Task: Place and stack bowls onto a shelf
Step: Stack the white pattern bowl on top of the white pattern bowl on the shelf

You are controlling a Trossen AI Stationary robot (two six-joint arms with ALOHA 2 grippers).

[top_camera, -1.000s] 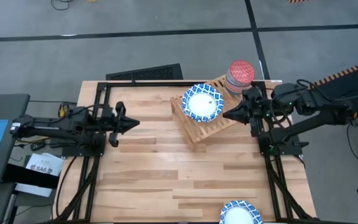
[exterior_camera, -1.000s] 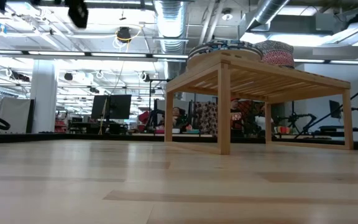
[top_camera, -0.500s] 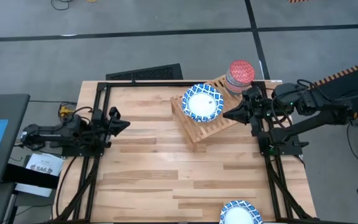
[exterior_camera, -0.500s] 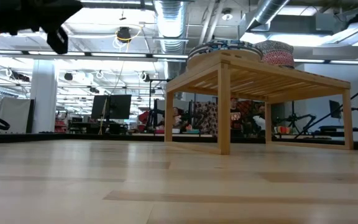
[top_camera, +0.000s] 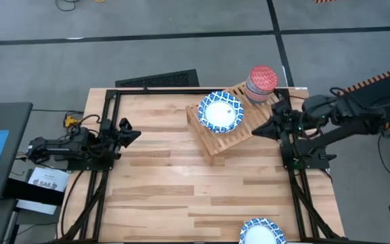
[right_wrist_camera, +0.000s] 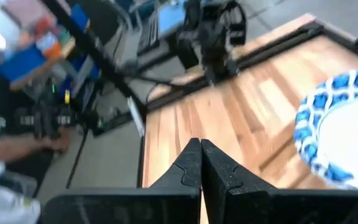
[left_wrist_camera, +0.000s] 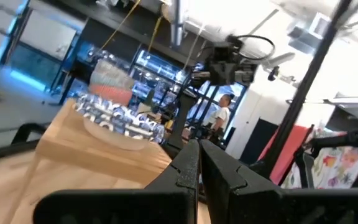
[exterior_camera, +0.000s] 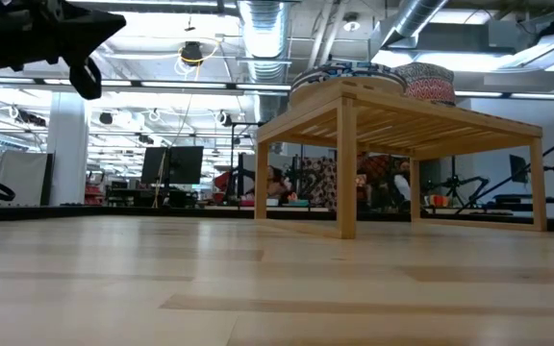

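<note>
While both grippers [left_wrist_camera: 197, 163] [right_wrist_camera: 200, 163] were clenched empty, a bowl and a stack of bowls [top_camera: 220, 111] [top_camera: 261, 83] sat on the shelf [top_camera: 230, 141]. Only the high view showed another bowl [top_camera: 261, 232] at the table's [top_camera: 161, 183] near edge.

You are seeing only part of the bowl [top_camera: 261, 233] at the table's near edge, since the high view's bottom edge is cutting it off, and the right wrist view is likewise cropping the blue-and-white bowl [right_wrist_camera: 344, 127] at its side edge. In the low view the shelf [exterior_camera: 402, 120] top is hiding the bases of the bowls on it, and the left arm [exterior_camera: 37, 34] is running off the top corner. The left wrist view is blurring the stack [left_wrist_camera: 112, 78], so you are not making out its patterns clearly.
</note>
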